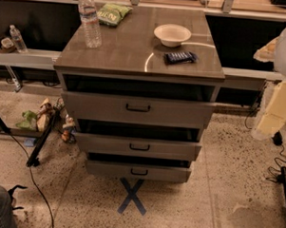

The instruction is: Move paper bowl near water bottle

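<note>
The paper bowl [172,34] is a small cream-white bowl standing upright on the right back part of the cabinet top [126,51]. The water bottle [89,21] is tall and clear with a white cap. It stands upright at the top's left side, well apart from the bowl. My gripper [266,50] is at the right edge of the view, to the right of the cabinet and off its top, its fingers lower in the view than the bowl. It holds nothing that I can see.
A green chip bag [113,13] lies behind the bottle. A dark blue snack bar [180,56] lies just in front of the bowl. The cabinet's three drawers [138,108] stand partly open. A much smaller clear bottle [17,38] stands on a shelf at far left. Cables and clutter lie on the floor.
</note>
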